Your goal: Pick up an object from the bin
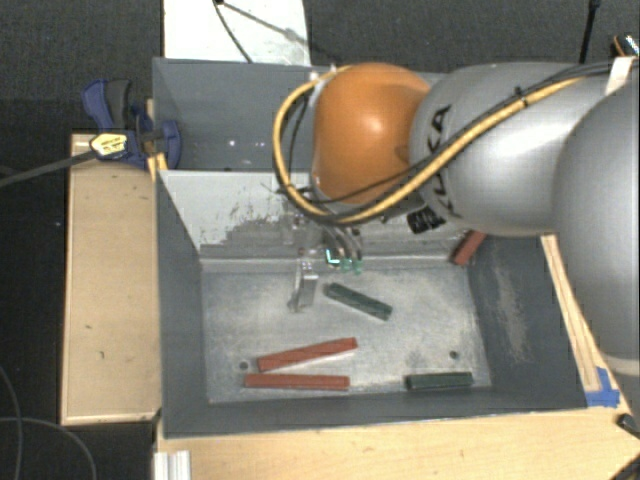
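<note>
One dark green bar (pixel 358 302) just beside the gripper (pixel 320 280)
Whether the gripper is open or closed cannot be told. Best, I judge, to centre over the bar's middle and turn across its narrow width before descending. It is slim, flat, straight-edged, lying askew on the bin (pixel 240 308) floor.

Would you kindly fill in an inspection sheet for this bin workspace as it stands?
Surface: grey metal bin, floor scuffed.
Job's things: dark green bar beside the gripper; upper red-brown bar and lower red-brown bar front left; second green bar front right; red-brown piece by the right wall.
Clutter: nothing seen.
Grippers: gripper low over the bin's back middle.
Cables: yellow and black cables looped round the orange wrist cover.
Surroundings: dark floor.
</note>
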`<move>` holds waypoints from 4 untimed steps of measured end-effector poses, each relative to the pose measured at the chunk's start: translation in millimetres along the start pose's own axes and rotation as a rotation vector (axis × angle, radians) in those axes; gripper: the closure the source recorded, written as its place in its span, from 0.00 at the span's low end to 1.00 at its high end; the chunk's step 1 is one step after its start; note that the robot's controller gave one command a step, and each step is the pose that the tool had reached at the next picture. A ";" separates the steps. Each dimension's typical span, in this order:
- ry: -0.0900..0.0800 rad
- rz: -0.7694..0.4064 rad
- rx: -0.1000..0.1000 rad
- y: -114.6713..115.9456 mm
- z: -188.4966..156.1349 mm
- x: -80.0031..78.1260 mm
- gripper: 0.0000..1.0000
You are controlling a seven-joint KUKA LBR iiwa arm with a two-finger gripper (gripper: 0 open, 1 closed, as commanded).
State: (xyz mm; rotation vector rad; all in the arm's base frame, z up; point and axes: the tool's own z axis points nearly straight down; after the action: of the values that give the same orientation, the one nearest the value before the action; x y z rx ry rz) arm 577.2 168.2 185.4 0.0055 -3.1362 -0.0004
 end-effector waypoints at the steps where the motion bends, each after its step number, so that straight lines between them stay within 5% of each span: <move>1: 0.000 -0.032 0.001 -66.0 116.0 9.8 0.00; 2: -0.007 0.358 -0.001 -147.3 114.4 42.1 0.00; 3: -0.007 0.263 0.002 -206.0 115.1 65.6 0.00; 4: -0.011 0.225 0.001 -252.0 115.1 45.3 0.00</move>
State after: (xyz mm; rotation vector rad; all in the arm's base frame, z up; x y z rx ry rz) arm 532.2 -84.0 70.5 -0.3474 -3.1276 0.0017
